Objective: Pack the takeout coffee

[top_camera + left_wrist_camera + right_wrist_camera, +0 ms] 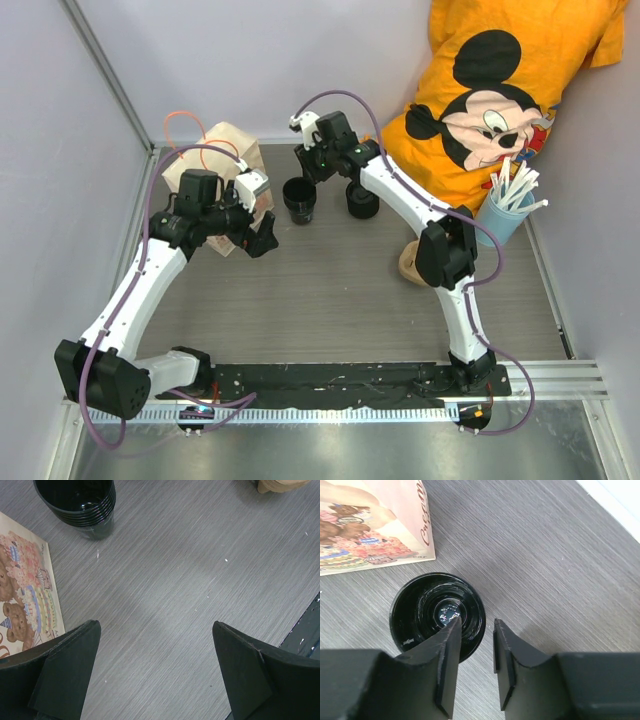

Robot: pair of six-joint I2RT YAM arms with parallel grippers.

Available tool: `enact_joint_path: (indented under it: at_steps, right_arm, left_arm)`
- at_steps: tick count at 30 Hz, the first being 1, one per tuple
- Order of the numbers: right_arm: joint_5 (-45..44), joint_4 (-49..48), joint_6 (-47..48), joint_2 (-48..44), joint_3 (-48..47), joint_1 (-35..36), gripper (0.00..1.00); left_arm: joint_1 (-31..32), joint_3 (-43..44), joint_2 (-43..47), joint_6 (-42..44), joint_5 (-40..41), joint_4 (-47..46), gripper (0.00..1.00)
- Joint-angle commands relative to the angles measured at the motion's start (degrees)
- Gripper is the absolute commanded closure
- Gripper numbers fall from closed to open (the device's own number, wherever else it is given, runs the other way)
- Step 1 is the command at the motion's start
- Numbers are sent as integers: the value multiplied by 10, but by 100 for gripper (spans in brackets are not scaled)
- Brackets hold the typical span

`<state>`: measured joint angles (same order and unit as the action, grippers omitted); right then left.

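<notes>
A black takeout cup [299,200] stands open on the grey table, right of the brown paper bag [215,160]. It looks like a stack of nested cups in the left wrist view [75,502]. My right gripper [306,168] hovers just above it, narrowly open. In the right wrist view [476,620] one finger is over the cup's dark inside [420,612] and the other is outside the rim. A second black round item [362,200], perhaps lids, sits to its right. My left gripper [264,236] is wide open and empty over bare table [155,627].
The bag's bear-print side shows in both wrist views [25,595] [370,525]. A light blue cup of white straws [505,215] stands at the right. A beige pulp carrier [410,265] lies behind my right arm. An orange shirt [500,90] is at the back right.
</notes>
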<state>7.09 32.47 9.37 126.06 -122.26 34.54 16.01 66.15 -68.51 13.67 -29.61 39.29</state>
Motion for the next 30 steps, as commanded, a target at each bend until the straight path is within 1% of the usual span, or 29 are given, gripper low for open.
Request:
enact_joint_path:
  at_steps: [1,9,16,19,21,24,30]
  right_arm:
    - [-8,-12,6,9,1,2,64]
    - [-3,-18,4,14,11,3,67]
    - [-5,-19,3,16,13,3,77]
    - [-6,-20,3,16,13,3,80]
    - [-5,-20,3,15,13,3,79]
    - [-4,-21,3,14,13,3,73]
    - [-5,-21,2,16,15,2,72]
  left_arm:
    - [-2,2,0,-7,-12,-19,0]
    - [-2,3,0,-7,-12,-19,0]
    - [-2,2,-1,-7,-12,-19,0]
    - [-2,2,-1,-6,-11,-20,0]
    - [-2,3,-1,-6,-11,-19,0]
    - [-2,3,0,-7,-11,-19,0]
    - [-3,2,0,-6,-10,-18,0]
